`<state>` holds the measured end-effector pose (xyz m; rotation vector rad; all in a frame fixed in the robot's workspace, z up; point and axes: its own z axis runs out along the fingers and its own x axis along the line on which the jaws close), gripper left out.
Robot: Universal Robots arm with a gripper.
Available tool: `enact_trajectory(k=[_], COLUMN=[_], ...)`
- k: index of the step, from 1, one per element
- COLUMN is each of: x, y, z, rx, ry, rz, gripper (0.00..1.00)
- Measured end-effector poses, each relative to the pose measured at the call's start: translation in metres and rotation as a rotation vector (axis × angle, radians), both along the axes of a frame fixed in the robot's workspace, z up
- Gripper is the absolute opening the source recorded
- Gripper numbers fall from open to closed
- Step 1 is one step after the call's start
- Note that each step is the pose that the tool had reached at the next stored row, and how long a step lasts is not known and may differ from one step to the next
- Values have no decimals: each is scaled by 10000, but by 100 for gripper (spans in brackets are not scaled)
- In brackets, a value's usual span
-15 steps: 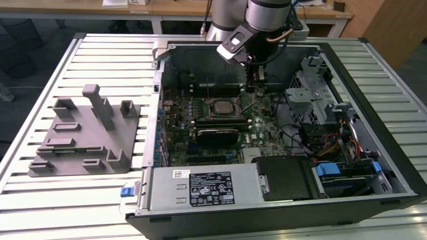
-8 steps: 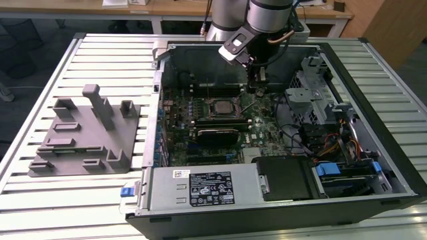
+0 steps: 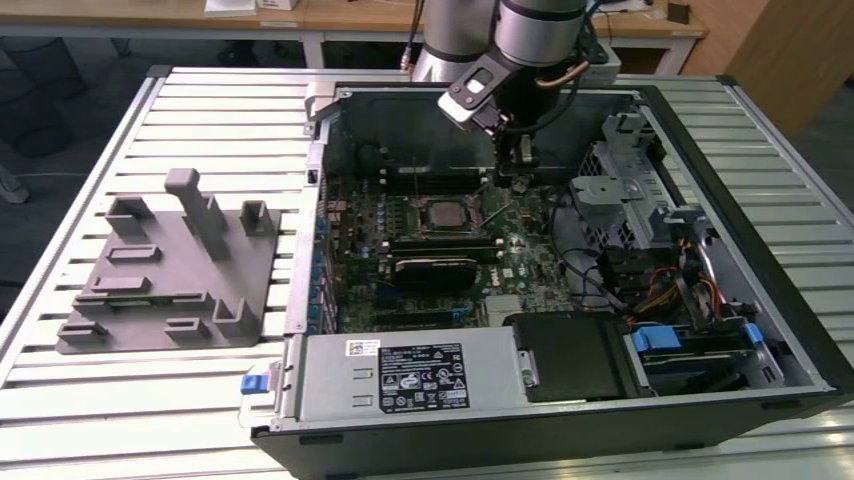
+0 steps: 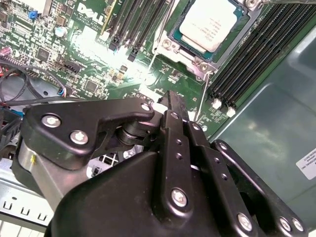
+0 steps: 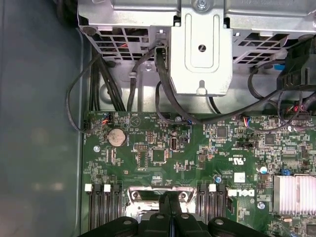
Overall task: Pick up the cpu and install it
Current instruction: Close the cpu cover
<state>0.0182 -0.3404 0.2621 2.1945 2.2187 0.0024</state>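
The cpu lies flat in the motherboard socket, its silvery top framed by the metal socket bracket. My gripper hangs inside the open computer case, just to the exterior view's right of the socket, above the board just beyond the ends of the memory slots. In both wrist views the black fingers are pressed together with nothing between them; the gripper is shut and holds nothing. A thin metal lever runs from the socket toward the fingertips.
A grey plastic fixture block stands on the slatted table at the exterior view's left. Inside the case are the power supply, a drive cage, loose cables, a heatsink and a coin battery.
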Motion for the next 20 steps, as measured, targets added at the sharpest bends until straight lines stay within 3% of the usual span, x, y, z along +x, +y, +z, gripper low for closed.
enact_trajectory(k=[20], x=[91], y=[14], z=[-11], rx=[-1], ry=[1], rz=[0], gripper=[11])
